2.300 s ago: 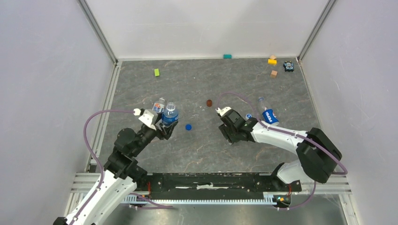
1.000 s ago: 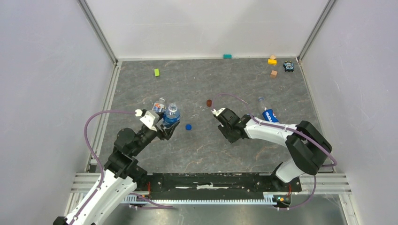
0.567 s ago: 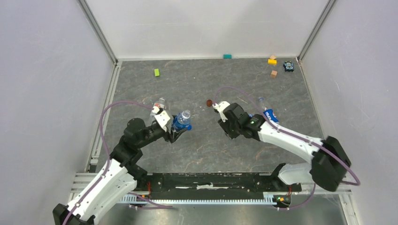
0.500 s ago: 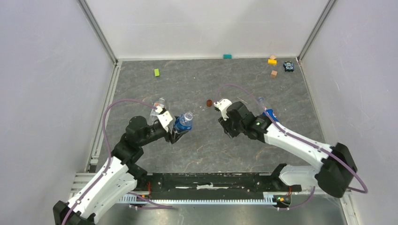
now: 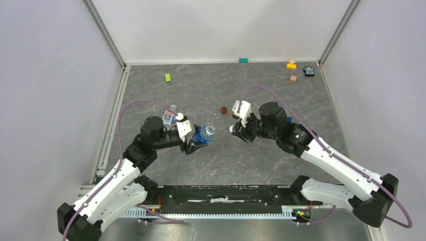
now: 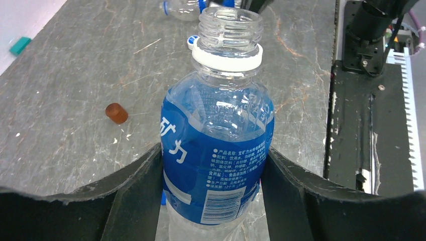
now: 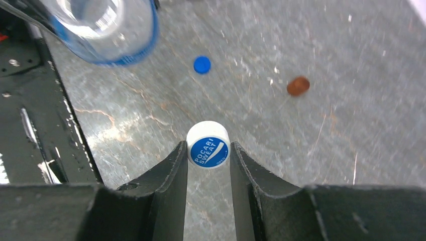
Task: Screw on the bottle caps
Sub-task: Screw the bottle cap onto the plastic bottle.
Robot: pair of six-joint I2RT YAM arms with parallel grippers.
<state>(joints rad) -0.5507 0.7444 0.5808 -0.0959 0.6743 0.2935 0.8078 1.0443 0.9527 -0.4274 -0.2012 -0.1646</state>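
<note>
Bottle point(image 6: 216, 150) base cut off; cap point(image 7: 208, 145) underside hidden.

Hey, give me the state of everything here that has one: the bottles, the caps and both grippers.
clear plastic bottle with a blue label: uncapped, tilted, held.
left gripper: shut on that bottle's body.
white round plastic cap with a blue top: off any bottle, pinched.
right gripper: shut on that cap.
solid blue round plastic cap: loose on the grey table.
second clear plastic bottle: on the table, ungripped; cap unclear.
</note>
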